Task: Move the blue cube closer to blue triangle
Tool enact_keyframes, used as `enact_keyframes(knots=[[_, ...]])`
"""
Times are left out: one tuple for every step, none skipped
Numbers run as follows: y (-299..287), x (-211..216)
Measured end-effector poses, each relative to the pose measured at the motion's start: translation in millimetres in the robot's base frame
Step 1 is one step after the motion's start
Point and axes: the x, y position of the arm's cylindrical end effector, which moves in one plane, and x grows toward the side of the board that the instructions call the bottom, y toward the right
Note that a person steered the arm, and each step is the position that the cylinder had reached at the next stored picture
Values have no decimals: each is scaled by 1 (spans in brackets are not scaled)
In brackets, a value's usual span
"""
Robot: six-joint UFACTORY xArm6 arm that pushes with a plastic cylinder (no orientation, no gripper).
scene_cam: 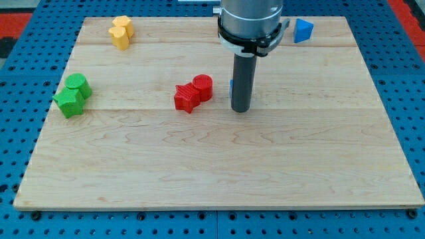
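My tip [241,109] sits mid-counter [212,172], hiding most of the blue cube [231,85] right behind it. The blue triangle [303,30] waits at two o'clock, so I must push that way. No jaws here, just a rod.

The lower half of the table [219,172] lies bare from the view's left to the view's right. Higher up, my tip [241,109] stands near the middle, hiding most of the blue cube [231,86], of which only a sliver shows. Just to its left sit the red blocks [194,93], leaving a narrow gap. The stretch from the tip toward the blue triangle [303,30] at the view's top right holds no blocks. Green blocks [72,94] and yellow blocks [121,32] crowd the left side.
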Motion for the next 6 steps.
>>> enact_keyframes(knots=[[-15,-31],[-2,-95],[19,-165],[-10,-182],[5,-204],[71,-209]])
